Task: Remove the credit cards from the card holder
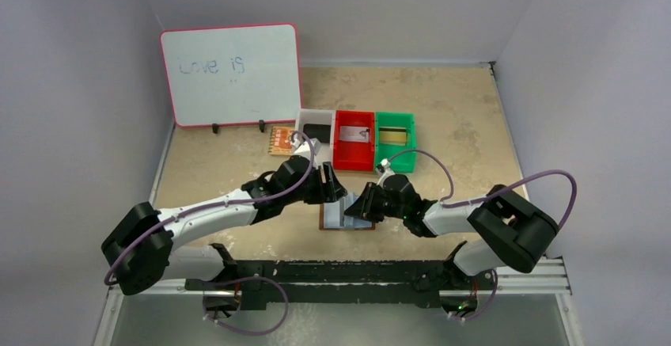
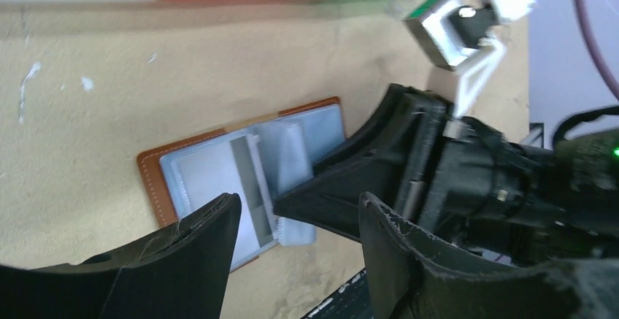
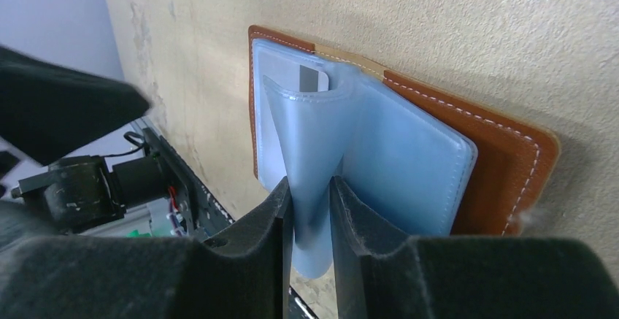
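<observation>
The brown card holder (image 1: 335, 218) lies open on the table between the two arms, its pale blue pocket panels (image 3: 409, 151) facing up. My right gripper (image 3: 312, 191) is shut on a loose blue pocket flap (image 3: 306, 136) and holds it lifted off the holder (image 2: 150, 177). A grey credit card end (image 3: 312, 78) peeks out of the pocket behind the flap. My left gripper (image 2: 299, 220) hangs open above the holder's far edge, nothing between its fingers (image 2: 201, 235). The right gripper (image 2: 306, 196) reaches in from the right, its tip close to the left one.
White (image 1: 315, 128), red (image 1: 354, 140) and green (image 1: 394, 138) bins stand in a row behind the holder. An orange spiral notebook (image 1: 280, 139) lies left of them. A whiteboard (image 1: 231, 73) leans at the back left. The arms' mounting rail (image 1: 356, 276) runs along the near edge.
</observation>
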{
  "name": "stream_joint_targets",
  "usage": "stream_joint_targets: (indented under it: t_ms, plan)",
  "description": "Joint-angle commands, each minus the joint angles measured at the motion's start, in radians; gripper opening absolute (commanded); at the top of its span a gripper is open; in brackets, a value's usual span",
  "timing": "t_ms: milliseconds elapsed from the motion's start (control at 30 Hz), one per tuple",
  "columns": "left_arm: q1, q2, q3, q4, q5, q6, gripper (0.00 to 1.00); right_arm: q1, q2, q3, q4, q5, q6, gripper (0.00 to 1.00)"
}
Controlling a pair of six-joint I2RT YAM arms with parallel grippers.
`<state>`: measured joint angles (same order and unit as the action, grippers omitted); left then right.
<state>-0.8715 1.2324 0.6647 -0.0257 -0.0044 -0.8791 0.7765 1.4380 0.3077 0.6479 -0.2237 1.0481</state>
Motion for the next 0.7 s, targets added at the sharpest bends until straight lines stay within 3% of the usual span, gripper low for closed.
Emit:
stream_joint_targets:
  t_ms: [0,133,233,400,667]
  plan:
    - [0.002,0.030,-0.079,0.153,-0.057,-0.177,0.60,-0.008,0.013,-0.018,0.089,-0.032,0.009,0.27]
    - [0.001,0.068,-0.127,0.168,-0.110,-0.261,0.54,-0.008,0.026,-0.027,0.106,-0.032,0.013,0.27]
    - [0.000,0.096,-0.120,0.151,-0.130,-0.283,0.44,-0.009,0.034,-0.028,0.111,-0.034,0.014,0.27]
    - [-0.010,0.158,-0.059,0.119,-0.107,-0.254,0.24,-0.010,0.041,-0.028,0.115,-0.034,0.014,0.27]
    - [-0.015,0.230,-0.044,0.126,-0.059,-0.225,0.09,-0.010,0.052,-0.030,0.133,-0.040,0.015,0.27]
